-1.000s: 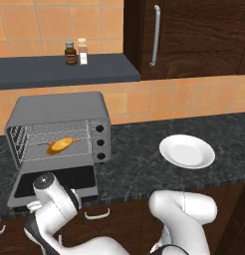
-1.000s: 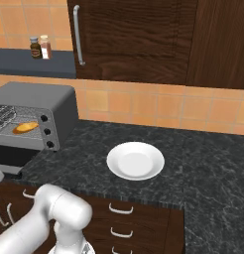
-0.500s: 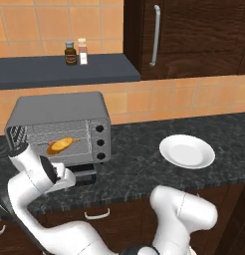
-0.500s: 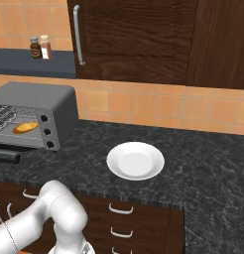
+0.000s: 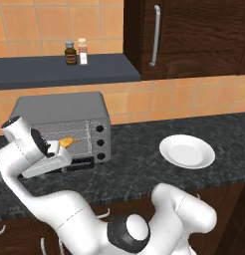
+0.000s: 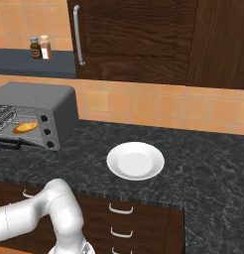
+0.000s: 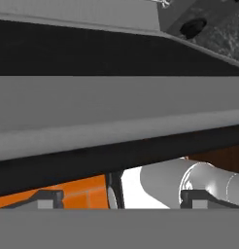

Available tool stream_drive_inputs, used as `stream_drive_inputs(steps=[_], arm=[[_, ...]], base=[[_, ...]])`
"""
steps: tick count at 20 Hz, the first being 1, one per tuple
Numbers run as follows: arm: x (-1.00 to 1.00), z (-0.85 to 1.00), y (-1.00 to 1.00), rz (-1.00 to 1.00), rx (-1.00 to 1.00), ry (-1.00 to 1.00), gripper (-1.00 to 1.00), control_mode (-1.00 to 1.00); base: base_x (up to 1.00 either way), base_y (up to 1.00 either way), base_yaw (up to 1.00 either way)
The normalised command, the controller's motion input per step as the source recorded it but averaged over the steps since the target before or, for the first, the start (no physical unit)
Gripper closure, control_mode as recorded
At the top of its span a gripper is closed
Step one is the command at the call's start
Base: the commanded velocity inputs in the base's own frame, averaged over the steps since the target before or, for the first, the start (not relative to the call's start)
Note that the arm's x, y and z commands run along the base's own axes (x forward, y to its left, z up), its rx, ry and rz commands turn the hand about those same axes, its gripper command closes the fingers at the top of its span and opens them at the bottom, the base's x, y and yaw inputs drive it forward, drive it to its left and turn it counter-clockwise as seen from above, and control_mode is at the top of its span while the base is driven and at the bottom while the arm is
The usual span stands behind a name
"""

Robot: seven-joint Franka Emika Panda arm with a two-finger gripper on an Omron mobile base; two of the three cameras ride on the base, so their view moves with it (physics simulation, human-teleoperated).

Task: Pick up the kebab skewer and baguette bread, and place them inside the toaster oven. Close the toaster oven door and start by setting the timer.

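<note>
Arm at the front of the toaster oven, bread on the rack.

You had the toaster oven [image 5: 69,127] at the left of the dark counter [image 5: 144,164], with the baguette bread [image 6: 26,128] lying on its wire rack; in the left base view only the loaf's tip showed past the arm. The toaster oven door [image 7: 116,112] crossed the hand view as a broad grey band, close up. Your gripper [image 7: 119,197] sat just below that band with its jaws spread wide and nothing between them. A white plate [image 6: 135,160] stood well apart to the right. Two small bottles [image 5: 76,52] stood on the shelf above.
</note>
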Motion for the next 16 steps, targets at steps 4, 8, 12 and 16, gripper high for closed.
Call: stream_drive_inputs(steps=[4,8,12,16], arm=[[0.95,-0.27,-0.01,0.04,0.07,-0.28,-1.0,-1.0],[0.71,-0.49,0.0,0.05,0.04,-0.37,-1.0,-1.0],[0.48,-0.64,-0.04,0.04,0.02,-0.32,-1.0,-1.0],[0.57,-0.45,-0.17,0.02,0.03,-0.22,-1.0,-1.0]], base=[[0.0,0.0,0.0],[0.0,0.0,0.0],[0.0,0.0,0.0],[0.0,0.0,0.0]])
